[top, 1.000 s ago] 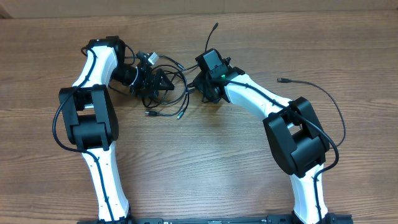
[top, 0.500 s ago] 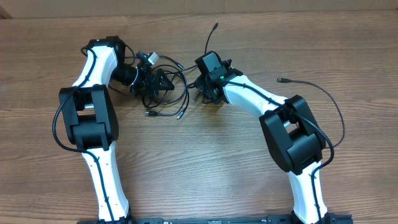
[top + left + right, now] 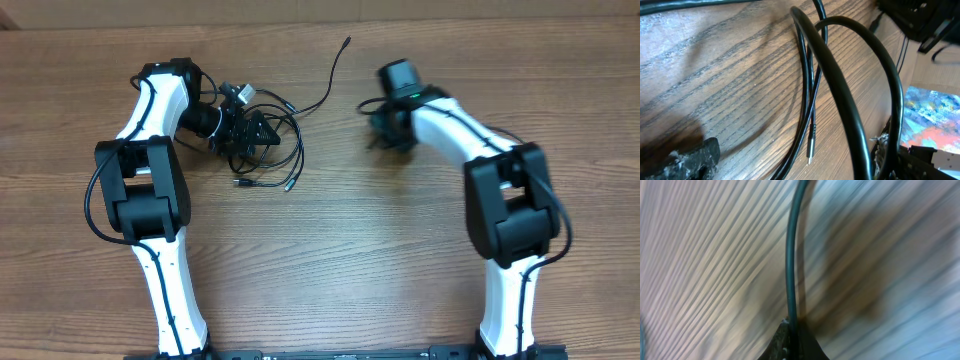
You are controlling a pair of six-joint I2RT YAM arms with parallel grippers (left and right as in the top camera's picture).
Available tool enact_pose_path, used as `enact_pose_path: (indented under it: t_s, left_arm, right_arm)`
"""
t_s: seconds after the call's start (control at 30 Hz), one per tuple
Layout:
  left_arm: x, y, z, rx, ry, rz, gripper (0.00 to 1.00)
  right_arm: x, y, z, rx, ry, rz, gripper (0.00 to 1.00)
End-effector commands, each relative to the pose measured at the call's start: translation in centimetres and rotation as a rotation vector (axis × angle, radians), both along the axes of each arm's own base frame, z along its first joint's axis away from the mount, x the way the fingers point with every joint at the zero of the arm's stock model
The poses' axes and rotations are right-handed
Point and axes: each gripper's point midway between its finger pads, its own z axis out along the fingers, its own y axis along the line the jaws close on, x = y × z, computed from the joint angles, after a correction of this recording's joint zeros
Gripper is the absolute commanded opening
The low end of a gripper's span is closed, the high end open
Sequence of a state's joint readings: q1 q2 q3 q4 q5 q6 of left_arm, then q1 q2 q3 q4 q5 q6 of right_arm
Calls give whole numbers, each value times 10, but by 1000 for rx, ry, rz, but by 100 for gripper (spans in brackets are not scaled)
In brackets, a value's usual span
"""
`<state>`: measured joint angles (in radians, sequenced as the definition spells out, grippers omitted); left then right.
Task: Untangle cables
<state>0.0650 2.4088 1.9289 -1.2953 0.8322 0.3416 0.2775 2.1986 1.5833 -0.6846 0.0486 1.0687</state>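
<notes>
Tangled cables [image 3: 287, 150] crowd the spread left fingers [image 3: 258, 130].

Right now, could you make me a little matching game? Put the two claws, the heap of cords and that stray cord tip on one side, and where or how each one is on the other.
Things:
1. left gripper
2. right gripper
3. tangle of cables
4. stray cable tip

States:
A. near the far edge of the table, clear of both grippers
B. shut on a single cable
C. open wide
D. looped together, right by the left gripper

Pairs: 1-C, 2-B, 3-D, 4-A.
</notes>
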Motion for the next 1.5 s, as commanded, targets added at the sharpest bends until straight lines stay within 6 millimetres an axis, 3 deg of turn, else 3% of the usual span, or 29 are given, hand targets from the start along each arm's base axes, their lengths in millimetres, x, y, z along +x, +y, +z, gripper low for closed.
enact_pose_path:
  t_s: [0.0, 0.23, 0.47, 0.5, 0.6, 0.67, 0.83, 0.97, 1.13, 1.3, 1.47]
  left_arm:
    - [0, -4, 3, 3, -2, -3, 99]
    - [1, -4, 3, 3, -4, -4, 100]
    - [1, -4, 3, 3, -5, -4, 100]
    - [1, -4, 3, 3, -5, -4, 100]
    - [1, -4, 3, 3, -5, -4, 100]
    - [1, -4, 3, 3, -6, -4, 100]
    - [1, -4, 3, 3, -5, -4, 100]
    - [1, -4, 3, 3, -5, -4, 100]
    - [1, -4, 3, 3, -5, -3, 100]
    - [2, -4, 2, 3, -12, -4, 100]
    - [2, -4, 2, 3, -12, -4, 100]
  right_arm:
    - [-10, -55, -9, -76, 76, 3, 4]
    - [-39, -138, -15, -81, 225, -170, 4]
    - [-63, -183, -16, -74, 315, -257, 5]
    - [-63, -185, -16, -76, 315, -244, 10]
    - [-62, -188, -16, -89, 312, -180, 46]
    - [-62, -188, -16, -97, 311, -147, 58]
    - [-63, -188, -16, -99, 313, -133, 100]
    - [-57, -189, -12, -109, 296, -76, 100]
    - [-39, -186, 16, -141, 261, 70, 100]
    - [-25, -183, 49, -143, 230, 86, 100]
    - [-16, -155, 70, -35, 189, 155, 100]
